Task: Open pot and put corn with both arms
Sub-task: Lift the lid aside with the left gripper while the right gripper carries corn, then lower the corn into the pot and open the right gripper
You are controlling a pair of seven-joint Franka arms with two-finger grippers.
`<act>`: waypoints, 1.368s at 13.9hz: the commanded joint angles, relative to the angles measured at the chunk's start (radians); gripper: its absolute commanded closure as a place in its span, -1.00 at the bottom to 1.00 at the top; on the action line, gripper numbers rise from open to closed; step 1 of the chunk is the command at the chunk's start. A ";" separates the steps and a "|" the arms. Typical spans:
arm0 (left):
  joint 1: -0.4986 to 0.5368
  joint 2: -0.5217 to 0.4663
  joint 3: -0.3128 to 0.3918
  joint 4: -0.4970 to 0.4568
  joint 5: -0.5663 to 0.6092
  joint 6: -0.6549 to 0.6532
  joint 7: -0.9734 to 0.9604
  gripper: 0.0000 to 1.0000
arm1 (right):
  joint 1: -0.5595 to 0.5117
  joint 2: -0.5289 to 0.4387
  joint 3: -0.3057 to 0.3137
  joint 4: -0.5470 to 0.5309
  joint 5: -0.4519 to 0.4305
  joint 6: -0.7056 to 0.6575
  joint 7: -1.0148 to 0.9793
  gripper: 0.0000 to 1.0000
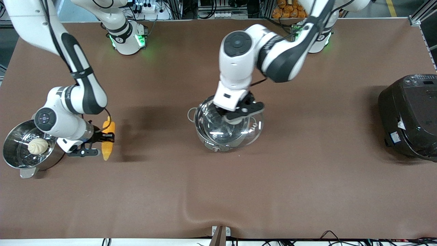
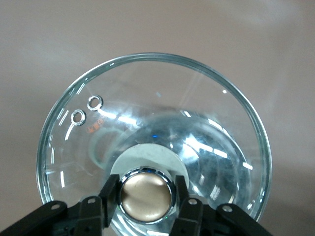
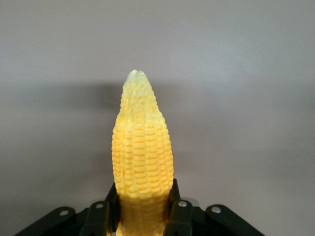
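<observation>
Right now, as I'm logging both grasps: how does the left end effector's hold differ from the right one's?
The left end effector is shut on the lid's copper knob, over the pot; the right end effector is shut on the corn, beside the steamer pot. The lid looks tilted; the corn looks level. Both holds are two-finger pinches.

Pot (image 1: 218, 135) mid-table; corn (image 1: 108, 140) beside steamer (image 1: 17, 155) at right arm's end; rice cooker (image 1: 409, 116) on left arm's side.

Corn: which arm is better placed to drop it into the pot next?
Right. The right gripper is already shut on the corn, beside the steamer. The left gripper is shut on the lid's knob, the lid tilted over the pot.
</observation>
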State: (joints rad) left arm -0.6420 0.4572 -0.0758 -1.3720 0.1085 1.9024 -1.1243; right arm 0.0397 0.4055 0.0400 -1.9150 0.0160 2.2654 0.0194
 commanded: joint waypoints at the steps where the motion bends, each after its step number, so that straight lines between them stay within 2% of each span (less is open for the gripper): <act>1: 0.123 -0.037 -0.006 -0.022 -0.030 -0.060 -0.014 1.00 | 0.112 -0.011 0.004 0.101 0.005 -0.096 0.082 1.00; 3: 0.247 -0.023 -0.010 -0.030 -0.050 -0.071 -0.002 1.00 | 0.210 -0.011 0.015 0.138 0.005 -0.099 0.228 1.00; 6: 0.388 -0.005 -0.010 -0.038 -0.105 -0.071 0.142 1.00 | 0.400 0.010 0.017 0.215 0.007 -0.099 0.545 0.90; 7: 0.428 -0.009 -0.013 -0.068 -0.110 -0.071 0.184 1.00 | 0.460 0.033 0.017 0.261 0.007 -0.102 0.670 0.85; 10: 0.475 -0.018 -0.015 -0.153 -0.110 -0.046 0.262 1.00 | 0.593 0.102 0.017 0.358 0.077 -0.101 0.855 0.83; 13: 0.478 -0.061 -0.013 -0.292 -0.101 0.073 0.264 1.00 | 0.660 0.176 0.014 0.395 0.070 -0.067 0.889 0.75; 14: 0.478 -0.077 -0.013 -0.350 -0.096 0.131 0.265 1.00 | 0.666 0.208 0.014 0.425 0.068 -0.028 0.913 0.62; 15: 0.478 -0.097 -0.013 -0.411 -0.093 0.194 0.265 1.00 | 0.675 0.231 0.014 0.445 0.064 -0.020 0.935 0.36; 17: 0.476 -0.106 -0.012 -0.504 -0.093 0.317 0.267 1.00 | 0.675 0.236 0.014 0.452 0.055 -0.020 0.930 -0.99; 19: 0.478 -0.095 -0.010 -0.548 -0.086 0.389 0.265 1.00 | 0.666 0.230 0.014 0.452 0.055 -0.027 0.924 -1.00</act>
State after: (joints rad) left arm -0.1668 0.4190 -0.0881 -1.8328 0.0169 2.2267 -0.8689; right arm 0.7046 0.6313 0.0624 -1.4998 0.0646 2.2611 0.9331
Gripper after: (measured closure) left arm 0.502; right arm 0.414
